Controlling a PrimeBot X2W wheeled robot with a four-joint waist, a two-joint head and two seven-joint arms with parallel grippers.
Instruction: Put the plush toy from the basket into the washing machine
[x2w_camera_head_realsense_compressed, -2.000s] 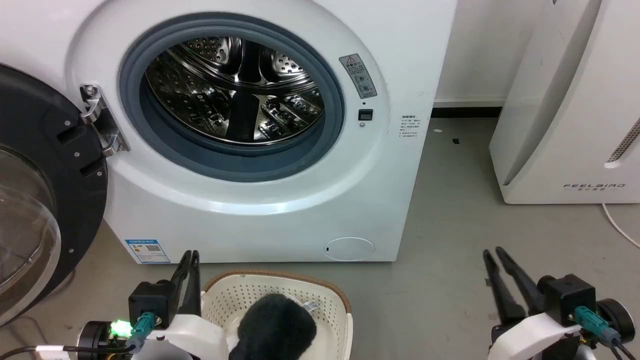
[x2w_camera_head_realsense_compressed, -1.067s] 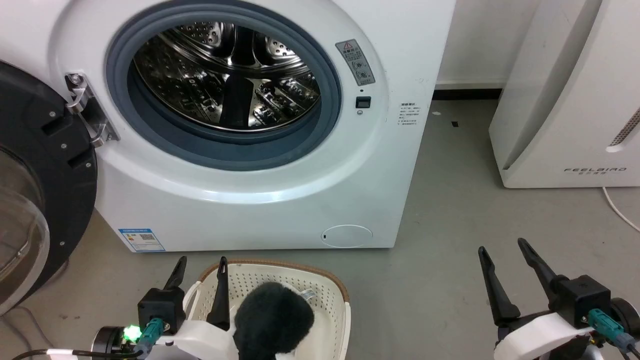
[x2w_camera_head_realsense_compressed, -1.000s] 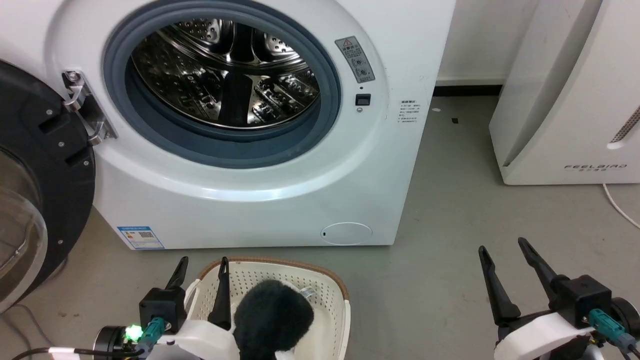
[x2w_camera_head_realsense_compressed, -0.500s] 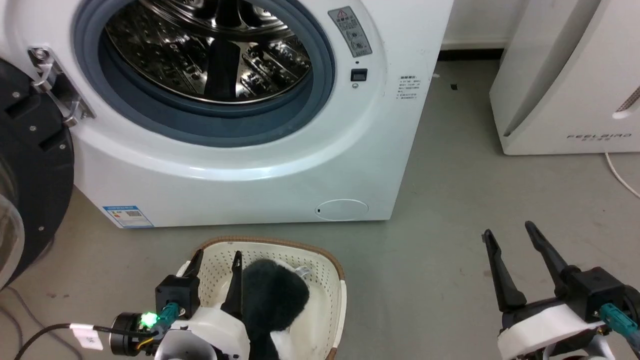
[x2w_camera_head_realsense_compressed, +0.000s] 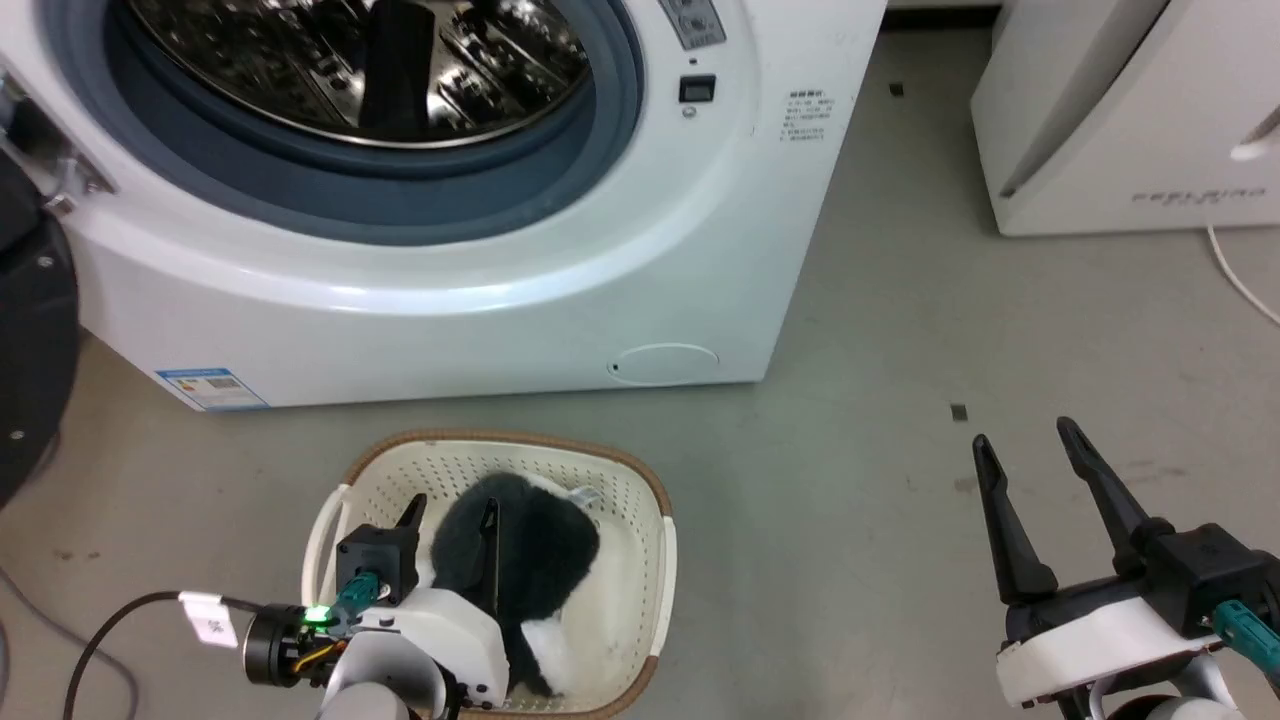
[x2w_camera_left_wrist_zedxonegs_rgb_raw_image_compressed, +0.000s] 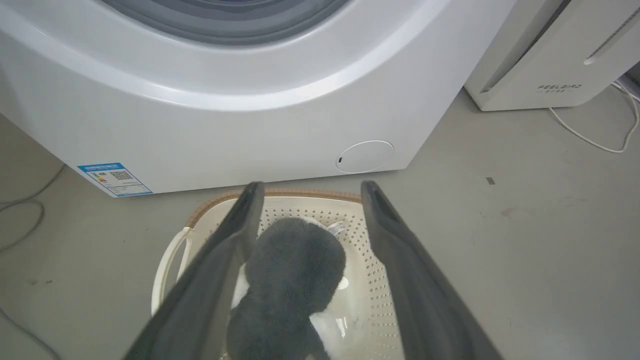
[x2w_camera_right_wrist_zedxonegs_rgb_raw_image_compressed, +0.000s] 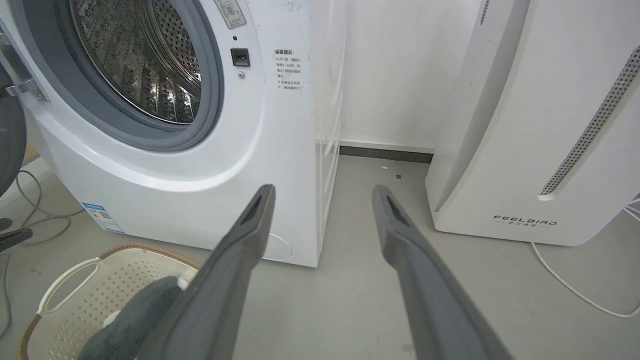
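The black plush toy (x2w_camera_head_realsense_compressed: 535, 560) with white patches lies in the cream basket (x2w_camera_head_realsense_compressed: 640, 500) on the floor before the washing machine (x2w_camera_head_realsense_compressed: 480, 270), whose porthole stands open onto the steel drum (x2w_camera_head_realsense_compressed: 350, 60). My left gripper (x2w_camera_head_realsense_compressed: 450, 505) hangs open over the basket, fingers either side of the toy's left part; in the left wrist view the plush toy (x2w_camera_left_wrist_zedxonegs_rgb_raw_image_compressed: 292, 260) sits between and below the fingers, and the left gripper (x2w_camera_left_wrist_zedxonegs_rgb_raw_image_compressed: 307, 187) is apart from it. My right gripper (x2w_camera_head_realsense_compressed: 1025, 435) is open over bare floor at the right, holding nothing.
The black-rimmed door (x2w_camera_head_realsense_compressed: 30, 320) hangs open at the left edge. A white FEELBIRD appliance (x2w_camera_head_realsense_compressed: 1130, 110) stands at the back right with a white cable (x2w_camera_head_realsense_compressed: 1240, 280) on the floor. A cable (x2w_camera_head_realsense_compressed: 90, 650) trails at lower left. Grey floor (x2w_camera_head_realsense_compressed: 880, 330) lies between basket and right gripper.
The head camera has tilted down, so the whole scene shifted up. My left gripper has come further in over the basket and astride the toy. Both grippers, shut two seconds ago, have opened.
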